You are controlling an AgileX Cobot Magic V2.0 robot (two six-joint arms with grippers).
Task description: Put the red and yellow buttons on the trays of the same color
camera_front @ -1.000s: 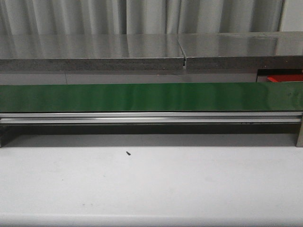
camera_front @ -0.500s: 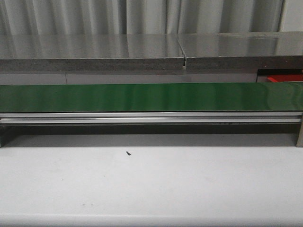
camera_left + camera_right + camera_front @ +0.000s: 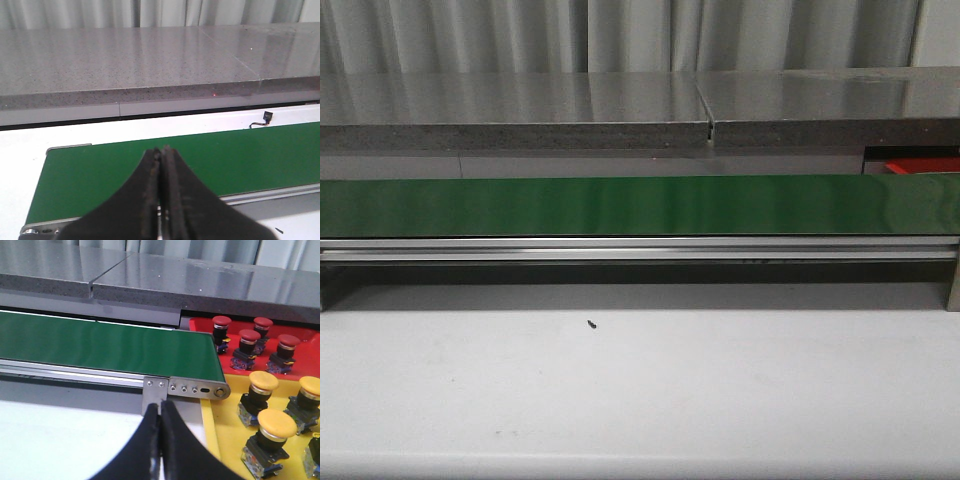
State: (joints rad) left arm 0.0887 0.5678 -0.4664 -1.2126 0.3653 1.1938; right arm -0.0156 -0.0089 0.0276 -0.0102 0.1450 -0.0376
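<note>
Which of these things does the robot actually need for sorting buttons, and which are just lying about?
Job:
red buttons
yellow buttons
red tray
yellow tray
green belt

Lying about:
black speck
small cable
grey counter

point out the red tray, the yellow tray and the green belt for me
red tray (image 3: 200, 325): right wrist view, on its bare corner by the belt end
yellow tray (image 3: 226, 435): right wrist view, on its bare floor
green belt (image 3: 620, 205): front view, mid-surface
</note>
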